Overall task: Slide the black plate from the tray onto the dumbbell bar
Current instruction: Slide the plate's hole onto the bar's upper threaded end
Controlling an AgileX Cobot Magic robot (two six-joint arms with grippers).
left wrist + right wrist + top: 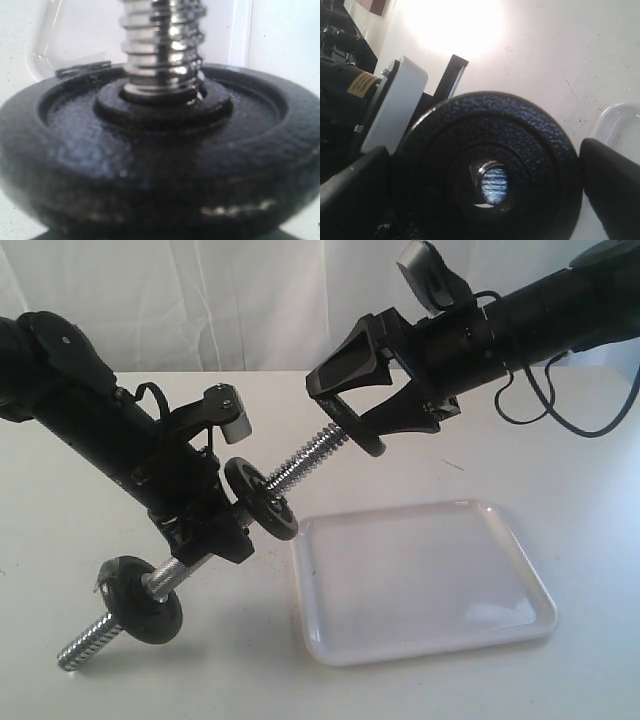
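Black plate (262, 500) on dumbbell bar (305, 454), arms angled inward

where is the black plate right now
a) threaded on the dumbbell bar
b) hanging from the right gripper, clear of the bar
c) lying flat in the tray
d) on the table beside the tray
a: the black plate sits with the dumbbell bar through its centre hole, and the tray holds nothing.

White bench (560, 440) surface, matte, lightly speckled with small dark marks. Backdrop is a white draped curtain (250, 300) with vertical folds. Lighting bright and diffuse; strong glare patch visible in right wrist view.
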